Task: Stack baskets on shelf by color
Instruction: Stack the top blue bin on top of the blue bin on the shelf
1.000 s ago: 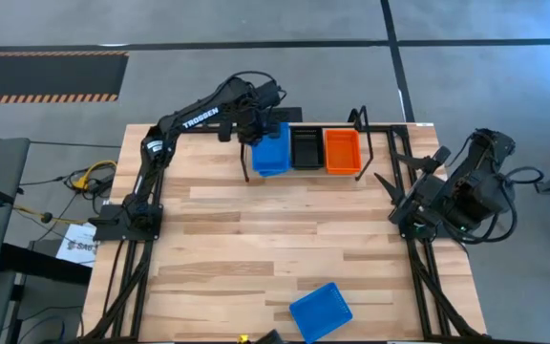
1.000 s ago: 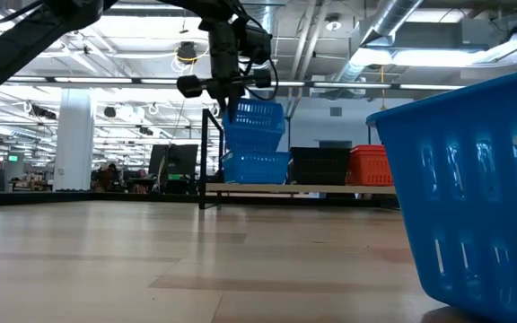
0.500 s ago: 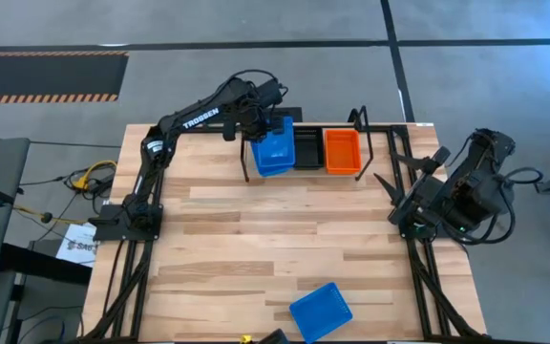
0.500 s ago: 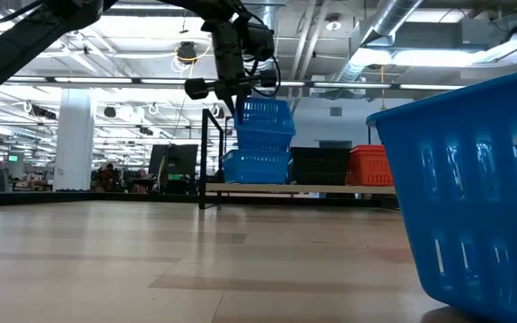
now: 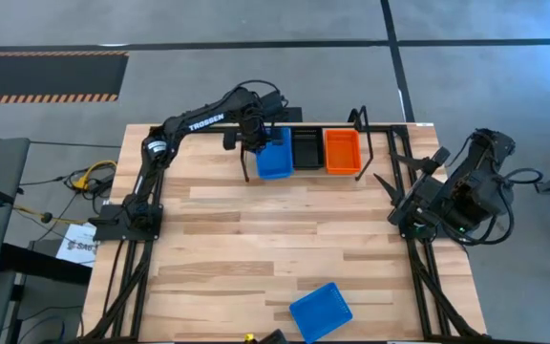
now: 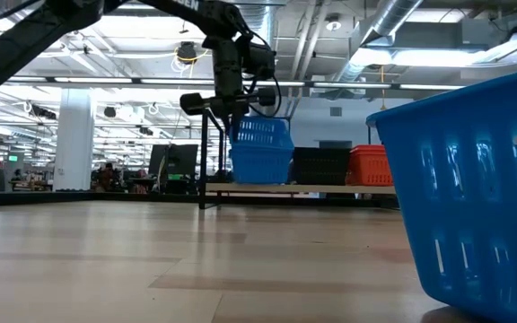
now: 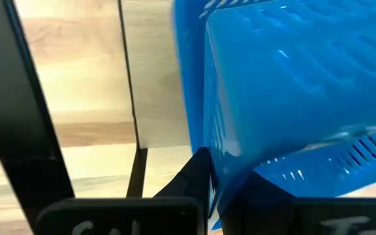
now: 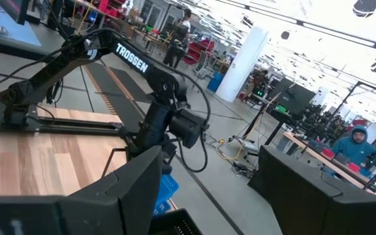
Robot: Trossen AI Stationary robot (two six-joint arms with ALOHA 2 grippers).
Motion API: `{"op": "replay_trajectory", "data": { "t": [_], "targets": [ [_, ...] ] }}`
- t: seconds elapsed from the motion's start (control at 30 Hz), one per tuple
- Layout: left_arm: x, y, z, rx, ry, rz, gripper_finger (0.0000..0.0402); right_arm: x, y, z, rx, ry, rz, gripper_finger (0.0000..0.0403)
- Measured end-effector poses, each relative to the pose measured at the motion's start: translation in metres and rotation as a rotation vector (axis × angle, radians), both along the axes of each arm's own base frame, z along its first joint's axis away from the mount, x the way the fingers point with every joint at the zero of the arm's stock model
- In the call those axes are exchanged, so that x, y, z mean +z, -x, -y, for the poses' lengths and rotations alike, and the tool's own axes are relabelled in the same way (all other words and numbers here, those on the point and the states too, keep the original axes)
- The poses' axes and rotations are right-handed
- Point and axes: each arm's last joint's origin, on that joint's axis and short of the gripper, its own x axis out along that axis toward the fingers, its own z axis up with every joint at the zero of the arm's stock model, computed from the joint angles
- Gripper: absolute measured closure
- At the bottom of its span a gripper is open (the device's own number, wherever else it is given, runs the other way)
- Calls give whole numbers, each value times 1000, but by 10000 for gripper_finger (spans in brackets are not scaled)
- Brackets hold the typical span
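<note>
Lowered since earlier: left end effector (image 6: 232, 112) clenched on blue basket (image 6: 260, 135), just above shelf's (image 5: 375, 153) blue one; my right end effector (image 5: 411, 170) released, well apart.

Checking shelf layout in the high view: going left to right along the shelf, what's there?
left gripper, shut on the blue basket it holds over the blue stack → black baskets → red-orange baskets.
</note>
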Motion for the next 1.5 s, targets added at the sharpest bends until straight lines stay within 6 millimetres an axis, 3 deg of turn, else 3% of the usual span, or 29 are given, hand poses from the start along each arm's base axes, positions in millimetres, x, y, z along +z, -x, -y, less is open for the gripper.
{"op": "replay_trajectory", "data": {
  "t": [0.43, 0.8, 0.93, 1.07, 1.23, 1.37, 1.5],
  "targets": [
    [0, -2, 1, -97, -72, -12, 392, 0, 0, 0, 0, -1, 1, 127],
    [0, -4, 4, -153, -64, 0, 284, 0, 0, 0, 0, -2, 1, 127],
    [4, -1, 2, -134, -74, 4, 270, 0, 0, 0, 0, -2, 1, 127],
    [28, -1, 3, -180, -169, 14, 271, 0, 0, 0, 0, -2, 1, 127],
    [76, -1, 15, -235, -348, 54, 270, 0, 0, 0, -3, 1, -1, 127],
    [117, 8, 48, -283, -519, 195, 270, -4, -4, 3, -30, 44, -37, 127],
    [164, 27, 99, -334, -726, 264, 270, -6, -9, 10, -88, 27, -24, 140]
  ]
}}
